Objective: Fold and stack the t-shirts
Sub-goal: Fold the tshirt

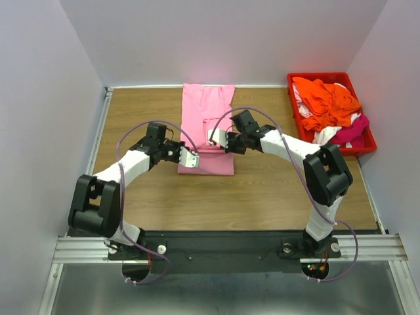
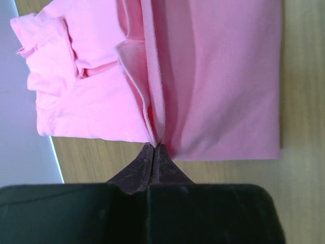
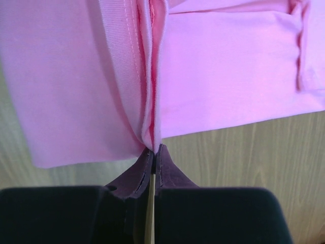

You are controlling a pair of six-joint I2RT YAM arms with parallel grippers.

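1. Jaws, L. arm (image 1: pixel 134 164): pressed together, pinching a fold of the pink shirt (image 1: pixel 207 102). In the L. wrist view the dark fingertips (image 2: pixel 136 173) meet at a point and a ribbed hem plus several cloth layers run straight into that point. Overhead view puts this grip at the near-left part of the shirt.

2. Jaws, R. arm (image 1: pixel 295 149): pressed together, also pinching the pink shirt. In the R. wrist view my fingertips (image 3: pixel 170 173) close on a bunched seam, w/ cloth spreading to both sides of it. Overhead view puts this grip level with the L. one, over the shirt's near part, toward its right side.

3. Pink shirt, location: on the desk (image 1: pixel 275 190), centre, far half, reaching the back edge. Long axis runs near-to-far. Far part lies flat. Near part is doubled over in layers between the 2 grips. A sleeve shows rumpled at the upper left of the L. wrist view (image 2: pixel 48 56).

4. Other shirts: piled loose in the red bin (image 1: pixel 319 77) at the far-right corner of the desk, well apart from the pink one.
   - orange shirt (image 1: pixel 328 102): on top, crumpled.
   - white shirt (image 1: pixel 325 136): near edge of the pile, partly covered.
   - magenta shirt (image 1: pixel 354 130): near-right of the pile, partly covered.
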